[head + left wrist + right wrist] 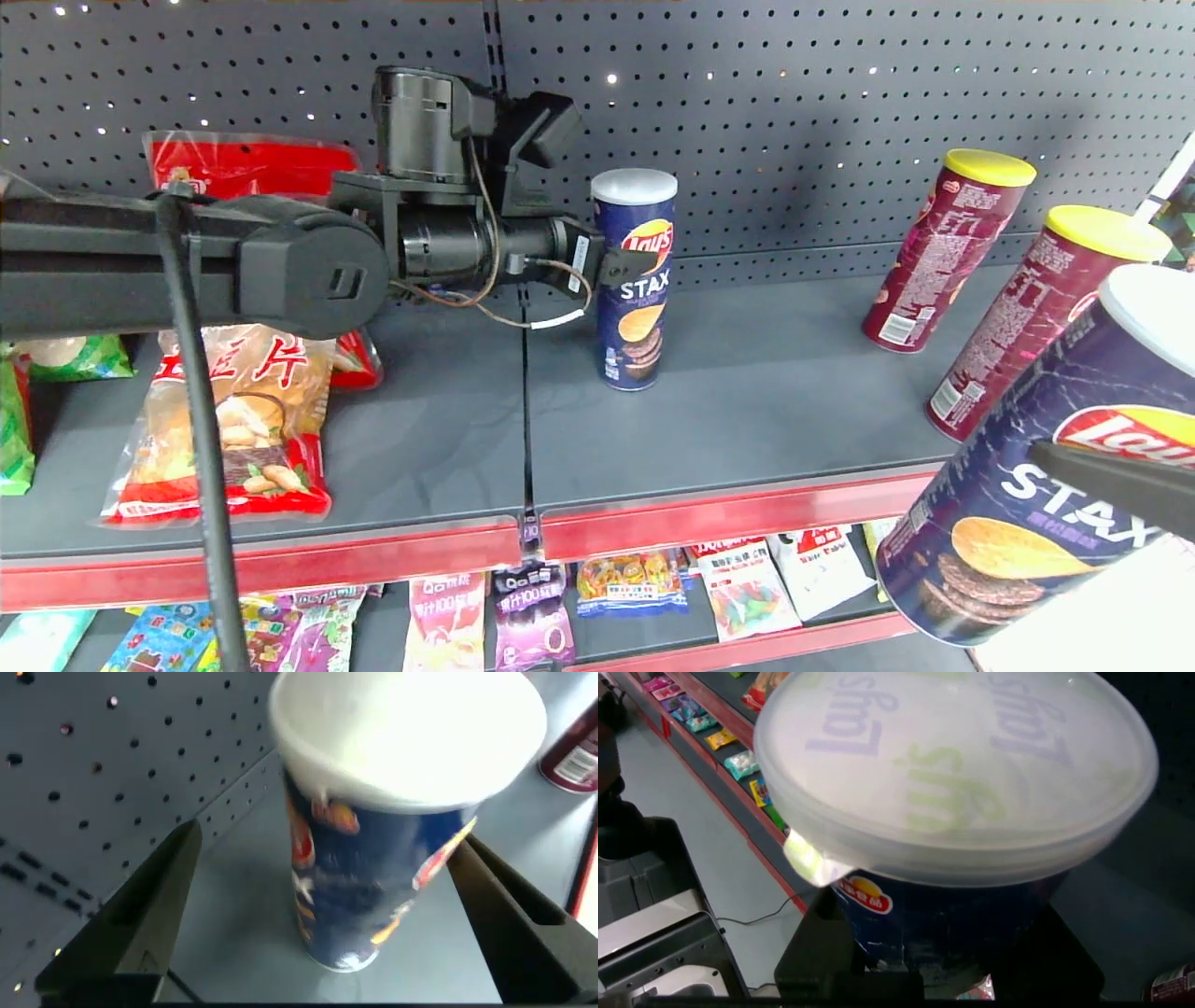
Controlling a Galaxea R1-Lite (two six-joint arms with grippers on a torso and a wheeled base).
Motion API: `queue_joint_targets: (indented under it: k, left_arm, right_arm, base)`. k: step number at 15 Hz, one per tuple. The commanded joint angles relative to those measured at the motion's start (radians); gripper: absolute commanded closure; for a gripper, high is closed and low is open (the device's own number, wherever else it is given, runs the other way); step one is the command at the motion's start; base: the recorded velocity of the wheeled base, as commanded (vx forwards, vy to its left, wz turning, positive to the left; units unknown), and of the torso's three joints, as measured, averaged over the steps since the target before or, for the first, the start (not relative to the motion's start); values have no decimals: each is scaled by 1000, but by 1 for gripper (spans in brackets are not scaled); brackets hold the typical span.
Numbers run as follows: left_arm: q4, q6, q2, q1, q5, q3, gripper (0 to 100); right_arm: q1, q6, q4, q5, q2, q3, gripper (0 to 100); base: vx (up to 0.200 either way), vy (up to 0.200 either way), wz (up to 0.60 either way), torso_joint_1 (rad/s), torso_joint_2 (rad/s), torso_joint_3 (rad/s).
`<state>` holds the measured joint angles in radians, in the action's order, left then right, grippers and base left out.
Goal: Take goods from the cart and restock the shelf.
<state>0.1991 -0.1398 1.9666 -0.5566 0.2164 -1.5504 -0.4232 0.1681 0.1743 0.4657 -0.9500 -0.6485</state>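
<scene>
Left gripper (329,849) fingers (149,905) are spread, with an upright blue can (374,887) standing between them on the shelf (747,392). Right gripper (1083,467) fingers (1120,481) pinch a tilted blue can (1008,523) between them, off the shelf's front edge.

1. The standing can (635,280) is dark blue with a white top, a red-and-yellow badge, white letters, and pictures of yellow and dark brown crisps.
2. The near can (1036,485) has the same blue, white top and badge, with thin pale marbling lines.
3. The far leaning can (943,252) and the closer leaning can (1027,322) are maroon with yellow tops and pale print.
4. The shelf (747,411) is mid grey with a red front strip.
5. The back panel (840,93) is dark grey, dotted with even rows of holes.
6. The front bag (233,420) is orange, red and partly clear, while the bag behind (243,163) is red.
7. The arm (187,261) is black.
</scene>
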Motion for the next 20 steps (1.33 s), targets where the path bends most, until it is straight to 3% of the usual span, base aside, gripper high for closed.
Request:
queue_joint_targets:
  k: [1, 7, 11, 15, 16, 20]
  left_arm:
    - [0, 0, 21, -9, 1, -17, 0]
    - [0, 2, 6, -52, -11, -17, 0]
    - [0, 0, 31, -54, -54, -25, 0]
    - [0, -11, 64, -59, -57, -53, 0]
    - [0, -14, 69, -69, -57, -54, 100]
    - [-6, -12, 17, -78, -37, 4, 100]
  right_arm:
    - [0, 1, 1, -1, -1, 0, 100]
    - [1, 1, 1, -2, 0, 0, 100]
    - [1, -1, -1, -2, 7, 1, 100]
    - [1, 1, 1, -2, 13, 13, 100]
    - [1, 1, 1, -2, 13, 13, 100]
    - [1, 1, -1, -4, 17, 13, 100]
  base:
    - [0, 0, 0, 0, 0, 0]
    - [0, 0, 0, 0, 0, 0]
    - [0, 0, 0, 0, 0, 0]
    - [0, 0, 0, 0, 0, 0]
    - [0, 0, 0, 0, 0, 0]
    - [0, 0, 0, 0, 0, 0]
